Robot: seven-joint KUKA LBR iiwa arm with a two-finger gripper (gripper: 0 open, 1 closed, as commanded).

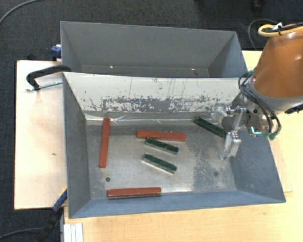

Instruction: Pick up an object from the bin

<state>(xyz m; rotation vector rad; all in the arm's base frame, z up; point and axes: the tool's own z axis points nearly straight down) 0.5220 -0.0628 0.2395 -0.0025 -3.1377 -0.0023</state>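
Note:
My gripper [226, 131] is at the right side of the bin, near the back wall. It is open: one finger [232, 146] points toward the front and the other sits nearer the back wall. A dark green bar [208, 125] lies slanted beside it, and its right end reaches in between the two fingers. I cannot tell whether either finger touches the bar. Two more dark green bars [161, 145] [159, 164] lie to the left in the middle of the bin.
A red bar [161, 134] lies just behind the middle green bars. Another red bar [104, 142] lies lengthwise at the left and a third [134, 191] along the front wall. The arm's orange cover hangs over the bin's right rim.

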